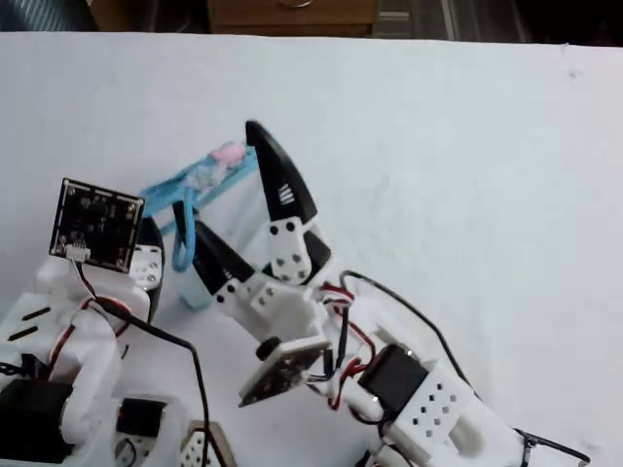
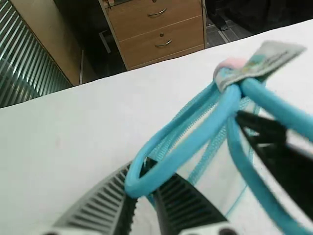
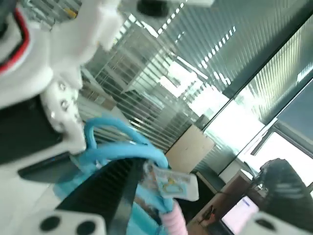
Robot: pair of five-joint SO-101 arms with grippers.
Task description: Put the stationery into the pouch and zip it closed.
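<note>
A clear pouch [image 1: 209, 178] with blue edging lies on the white table, slanting away from the arms. A pink item [image 1: 231, 153] sits at its far end beside a printed tag [image 2: 268, 57]. My left gripper [image 2: 142, 190] is shut on the pouch's blue loop strap [image 2: 195, 147], low at the pouch's near end [image 1: 180, 243]. My right gripper [image 1: 227, 179] is open, its black fingers straddling the pouch. One finger [image 1: 280, 185] lies along the pouch's right side, the other [image 1: 212, 255] near the strap. The right wrist view shows the tag [image 3: 171, 182] and pink item [image 3: 173, 220] close to a finger [image 3: 110, 188].
The white table [image 1: 467, 165] stretches wide to the right and the back. A wooden drawer cabinet [image 2: 156, 29] stands beyond the far edge. Both arms' white bodies and cables [image 1: 389, 379] crowd the near edge.
</note>
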